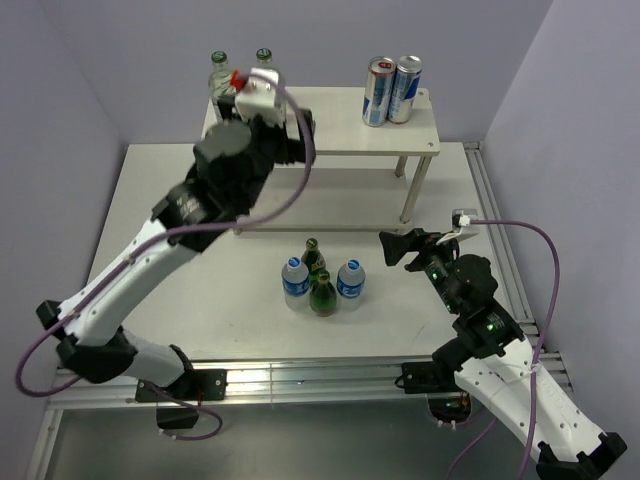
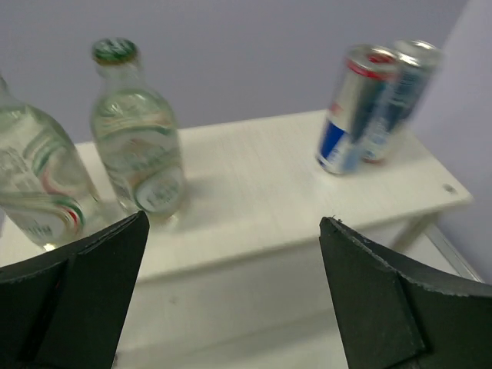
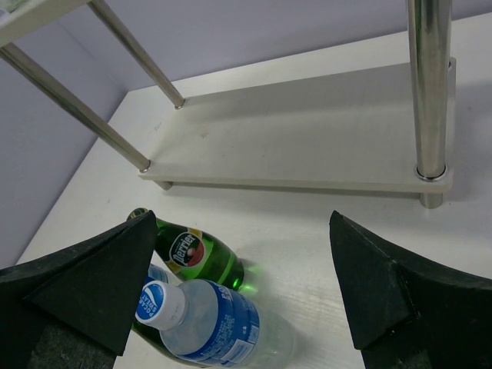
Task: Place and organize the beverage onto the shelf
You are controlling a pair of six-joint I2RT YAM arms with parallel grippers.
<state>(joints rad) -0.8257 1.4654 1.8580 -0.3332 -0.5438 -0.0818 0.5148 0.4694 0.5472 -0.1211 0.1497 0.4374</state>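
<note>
Holds left fingers [image 2: 84, 292] apart, empty, at the shelf [image 1: 340, 125] on the far side of the surface [image 1: 240, 290] — glass bottles [image 2: 138, 146] and cans [image 1: 392, 90] on top. Holds right fingers [image 3: 384, 300] apart near loose bottles [image 1: 322, 285] — empty.

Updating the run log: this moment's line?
left gripper: jaws open at shelf top | right gripper: jaws open facing table bottles | shelved: two glass bottles, two cans

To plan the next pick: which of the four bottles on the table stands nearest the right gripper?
The blue-labelled water bottle on the cluster's right side, closest to the right gripper; its twin stands left.
</note>
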